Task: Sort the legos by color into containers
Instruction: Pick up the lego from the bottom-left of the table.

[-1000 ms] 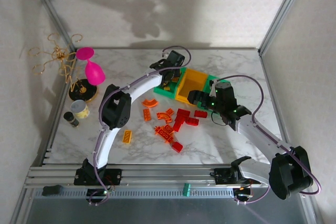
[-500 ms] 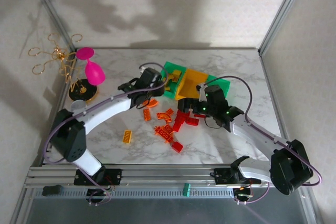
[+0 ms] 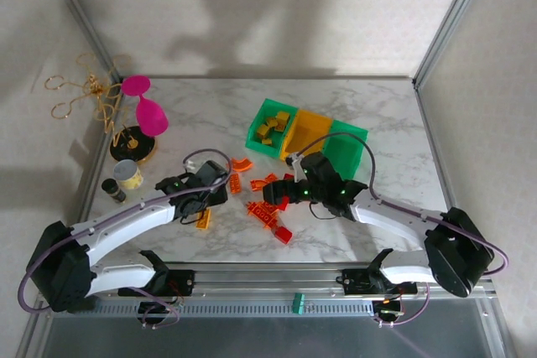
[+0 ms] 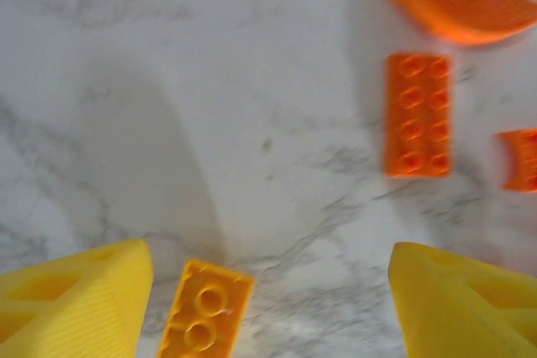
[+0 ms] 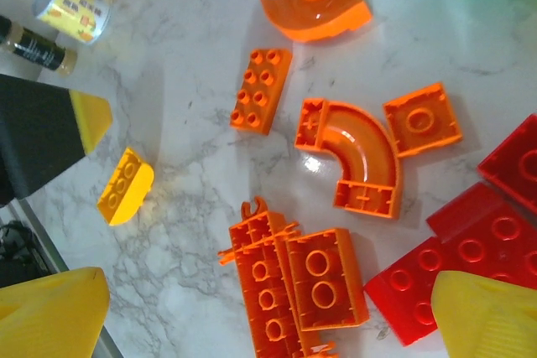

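Note:
Three joined containers stand at the back: a green bin [image 3: 270,130] with yellow legos in it, a yellow-orange bin [image 3: 307,134] and another green bin [image 3: 346,153]. Orange and red legos [image 3: 270,199] lie scattered in front of them. My left gripper [image 3: 204,199] [image 4: 268,312] hangs open low over the marble. A yellow brick [image 4: 205,320] [image 3: 203,218] lies studs-down near its left finger. My right gripper [image 3: 279,193] [image 5: 273,324] is open above two orange bricks [image 5: 323,278]. Red bricks [image 5: 457,266] lie under its right finger [image 5: 491,316].
An orange arch [image 5: 317,6], a flat orange brick [image 5: 262,90] and a curved orange piece [image 5: 361,161] lie ahead of the right gripper. At the far left stand a pink goblet [image 3: 148,113], a gold wire stand [image 3: 92,94], a cream cup [image 3: 128,174] and a dark bottle [image 3: 112,190].
My left arm has swung away from the bins, back and down to the yellow brick at the near left. My right gripper has moved left from the bins to over the orange pile.

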